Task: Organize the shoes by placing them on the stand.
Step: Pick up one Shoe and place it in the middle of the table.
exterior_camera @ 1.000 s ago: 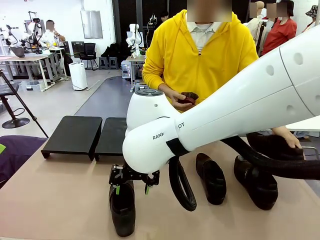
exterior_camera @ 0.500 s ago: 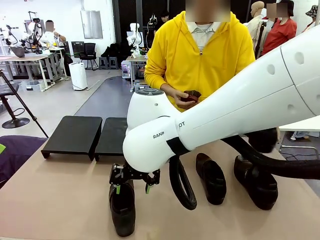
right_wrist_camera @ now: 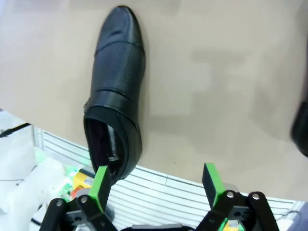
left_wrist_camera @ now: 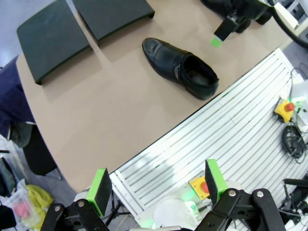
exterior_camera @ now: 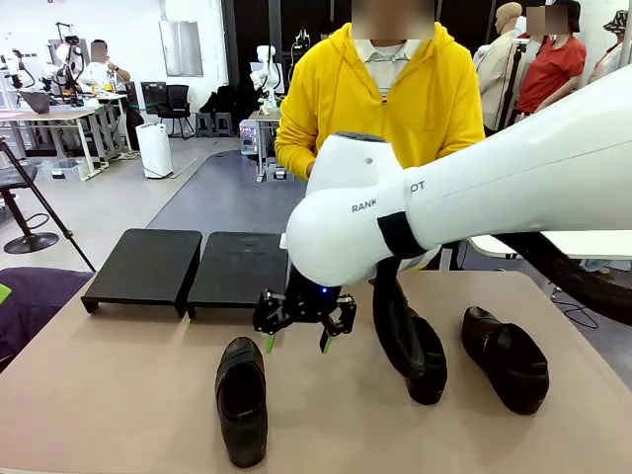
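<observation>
Three black shoes lie on the tan table: one near the front [exterior_camera: 242,397], one in the middle [exterior_camera: 427,357] partly behind the arm's cable, one at the right [exterior_camera: 508,357]. A fourth is out of view. The stand [exterior_camera: 146,265] sits bare at the far left, its second tray [exterior_camera: 237,267] beside it. My right gripper [exterior_camera: 301,331] hangs open well above the table, beyond and right of the front shoe [right_wrist_camera: 115,86], with nothing between its fingers [right_wrist_camera: 98,185]. My left gripper [left_wrist_camera: 156,185] is open, high over the table's near edge, looking down on that shoe [left_wrist_camera: 180,67] and the stand [left_wrist_camera: 48,38].
A person in a yellow hoodie [exterior_camera: 380,99] stands at the far side just right of the stand's right tray. The right arm's thick black cable [exterior_camera: 395,331] loops down by the middle shoe. White slatted flooring [left_wrist_camera: 231,130] lies below the table's near edge.
My right gripper has lifted off the front shoe and swung right and farther away, still open; the shoe stayed put. The person's hand and a dark thing at the far right have gone.
</observation>
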